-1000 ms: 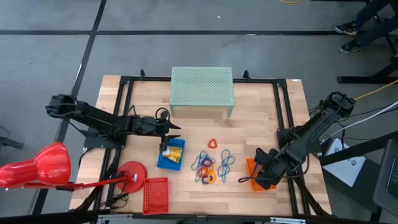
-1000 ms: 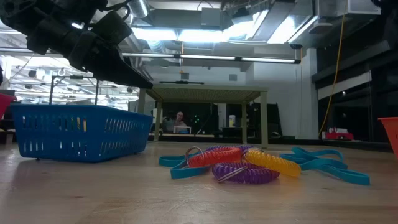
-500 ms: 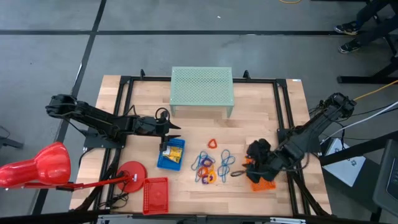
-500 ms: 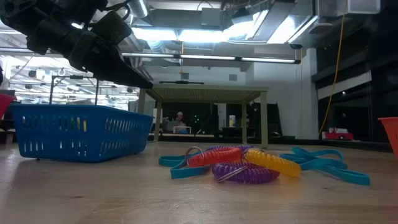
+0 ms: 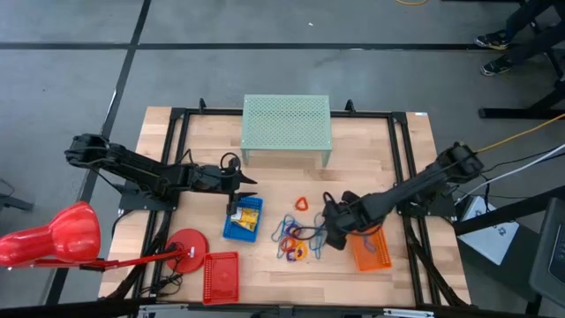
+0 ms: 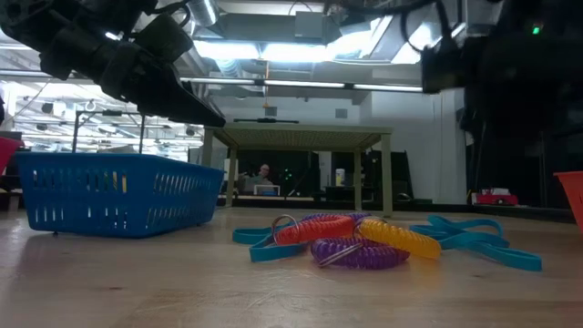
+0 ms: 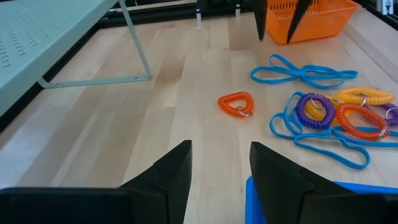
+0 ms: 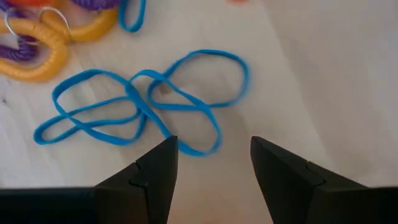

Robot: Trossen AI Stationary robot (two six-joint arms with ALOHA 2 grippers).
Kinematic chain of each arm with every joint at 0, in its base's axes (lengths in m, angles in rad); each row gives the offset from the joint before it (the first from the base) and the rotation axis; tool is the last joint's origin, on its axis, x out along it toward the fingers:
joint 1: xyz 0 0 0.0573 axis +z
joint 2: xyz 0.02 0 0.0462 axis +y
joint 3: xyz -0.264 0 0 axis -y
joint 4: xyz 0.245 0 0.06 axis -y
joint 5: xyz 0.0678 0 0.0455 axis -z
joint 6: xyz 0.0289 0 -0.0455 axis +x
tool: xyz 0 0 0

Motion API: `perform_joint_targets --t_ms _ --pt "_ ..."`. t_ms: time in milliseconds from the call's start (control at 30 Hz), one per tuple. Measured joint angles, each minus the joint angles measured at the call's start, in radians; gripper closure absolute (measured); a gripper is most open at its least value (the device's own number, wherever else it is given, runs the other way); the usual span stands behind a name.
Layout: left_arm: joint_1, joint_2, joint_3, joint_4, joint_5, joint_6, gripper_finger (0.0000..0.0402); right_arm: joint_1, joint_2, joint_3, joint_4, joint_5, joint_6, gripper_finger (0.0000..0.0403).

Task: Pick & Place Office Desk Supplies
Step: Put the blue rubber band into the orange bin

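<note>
Thin blue loops (image 8: 149, 102) lie on the wooden table beside a cluster of yellow (image 8: 37, 50), purple (image 7: 315, 111) and orange (image 7: 357, 121) coiled loops. A small orange loop (image 7: 236, 104) lies apart from them. My right gripper (image 5: 331, 223) hangs open above the blue loops (image 5: 320, 228), pointing steeply down, with nothing between its fingers (image 8: 155, 168). My left gripper (image 5: 250, 187) waits open over the far end of the blue tray (image 5: 243, 218), which holds yellow-and-black clips (image 5: 247, 212).
An orange tray (image 5: 371, 250) stands right of the loops. A red tray (image 5: 221, 276) sits at the near edge, by the red lamp's base (image 5: 185, 243). A pale green mesh shelf (image 5: 287, 128) stands at the far middle. Bare wood lies between the shelf and the loops.
My right gripper has swung from over the orange tray toward the table's left, and now hangs above the blue loops, a little lower and rolled about its own axis. The loops have not moved.
</note>
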Motion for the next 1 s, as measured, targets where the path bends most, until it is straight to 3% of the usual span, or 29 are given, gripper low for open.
perform_joint_targets --t_ms 300,1000 --pt "0.0 0.0 0.0 0.0 0.001 0.0 0.0242 -0.008 0.125 0.0 0.091 -0.039 -0.016 0.0199" --pt "0.0 0.0 0.0 0.0 0.027 -0.015 0.0242 -0.016 0.131 -0.015 0.105 -0.087 -0.123 0.0221"
